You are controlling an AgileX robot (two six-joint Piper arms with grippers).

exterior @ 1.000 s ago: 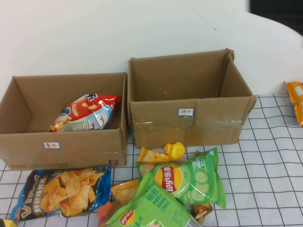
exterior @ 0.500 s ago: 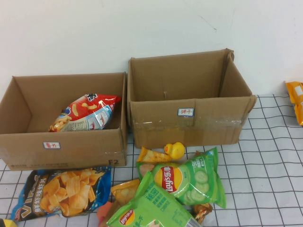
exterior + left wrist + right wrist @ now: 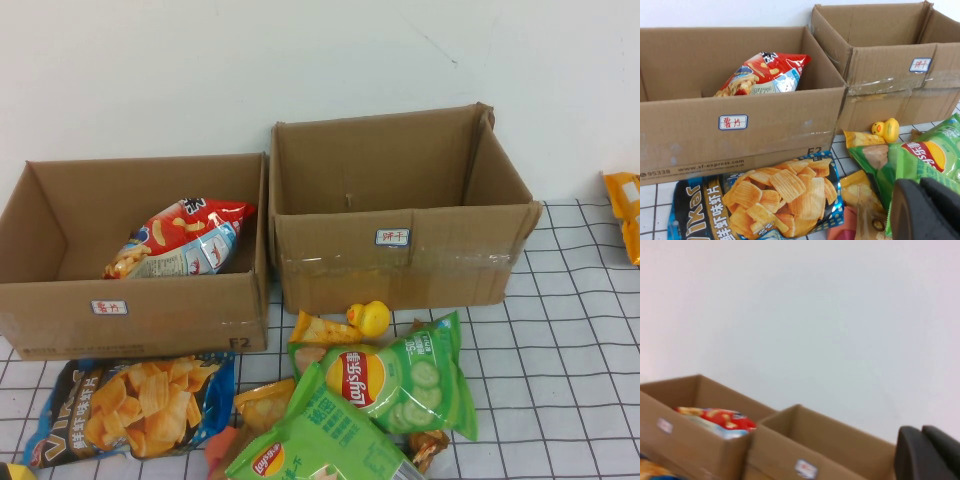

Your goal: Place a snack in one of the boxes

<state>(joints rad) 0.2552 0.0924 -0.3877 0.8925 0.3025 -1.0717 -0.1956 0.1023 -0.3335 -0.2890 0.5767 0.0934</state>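
Note:
Two open cardboard boxes stand at the back of the table. The left box holds a red snack bag; the right box shows only its bare inside. In front lie loose snacks: a green Lay's bag, a second green bag and a blue bag of ridged chips. My left gripper is shut and empty, raised well above the table. My right gripper is shut and empty, raised, facing the boxes and the wall. Neither arm shows in the high view.
A yellow toy duck and small yellow packets lie between the right box and the green bags. An orange packet sits at the right edge. White wall rises behind the boxes; checked cloth covers the table.

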